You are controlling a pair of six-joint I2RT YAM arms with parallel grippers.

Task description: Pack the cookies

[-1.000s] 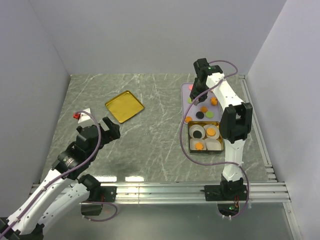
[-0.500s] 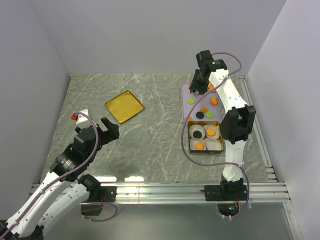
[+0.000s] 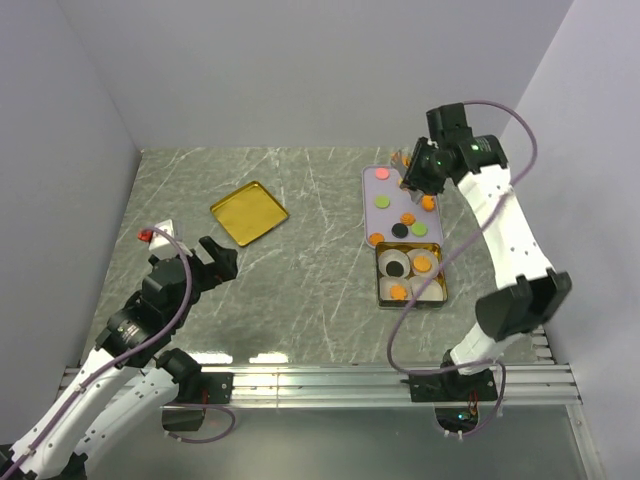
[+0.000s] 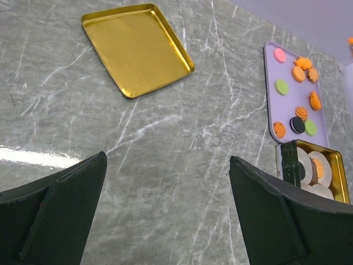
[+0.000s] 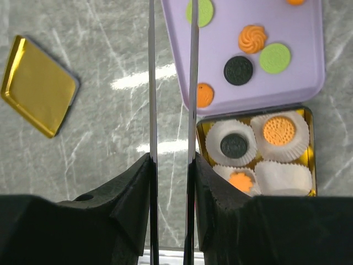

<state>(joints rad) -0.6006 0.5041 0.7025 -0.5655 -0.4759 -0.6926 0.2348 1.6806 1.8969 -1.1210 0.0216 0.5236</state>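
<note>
Loose cookies lie on the purple tray (image 3: 371,188): pink (image 3: 383,173), green (image 3: 382,202), orange (image 3: 428,202), black (image 3: 399,229). My right gripper (image 3: 408,165) is raised above the tray's far end with its thin blades (image 5: 151,83) close together, and an orange cookie (image 3: 403,157) shows at their tips. The gold tin (image 3: 443,291) holds white paper cups with a black cookie (image 5: 237,145) and two orange ones (image 5: 278,130); one cup (image 5: 287,176) is empty. My left gripper (image 4: 165,215) is open and empty, above bare table at the left.
A gold lid (image 3: 248,211) lies on the marble table at the back left and also shows in the left wrist view (image 4: 138,47). A small red and white piece is part of my left arm's wrist. Grey walls enclose the table.
My right gripper has lifted off the tray with an orange cookie and its arm has swung out to the right. My left arm has stayed almost still.
</note>
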